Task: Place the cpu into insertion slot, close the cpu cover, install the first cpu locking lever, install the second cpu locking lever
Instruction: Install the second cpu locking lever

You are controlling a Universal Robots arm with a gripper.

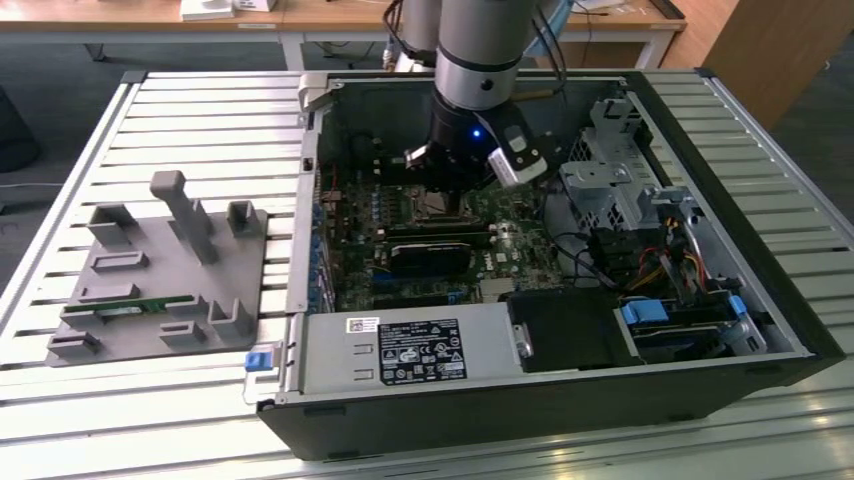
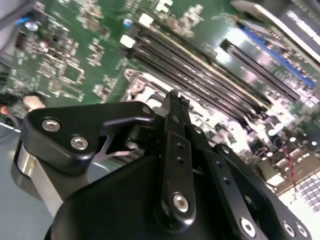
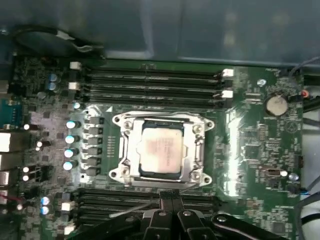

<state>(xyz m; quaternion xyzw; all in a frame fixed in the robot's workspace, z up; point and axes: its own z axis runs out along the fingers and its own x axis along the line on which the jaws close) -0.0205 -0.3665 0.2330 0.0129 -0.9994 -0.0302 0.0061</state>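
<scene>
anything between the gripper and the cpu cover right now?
Nothing visible. In the first wrist view the cpu cover lies flat around the cpu in the socket, with its near edge right at the tips of the gripper, whose fingers are together.

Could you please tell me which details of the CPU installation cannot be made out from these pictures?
- Socket in the exterior view: the arm above it covers most of the socket, so the cpu cannot be checked there.
- Locking levers: in the first wrist view, thin rods around the cpu cover are too blurred to tell latched from free.
- The cpu looks seated, but whether it lies fully flat cannot be told.
- The hand: in the second wrist view, its fingertips look shut together.
</scene>
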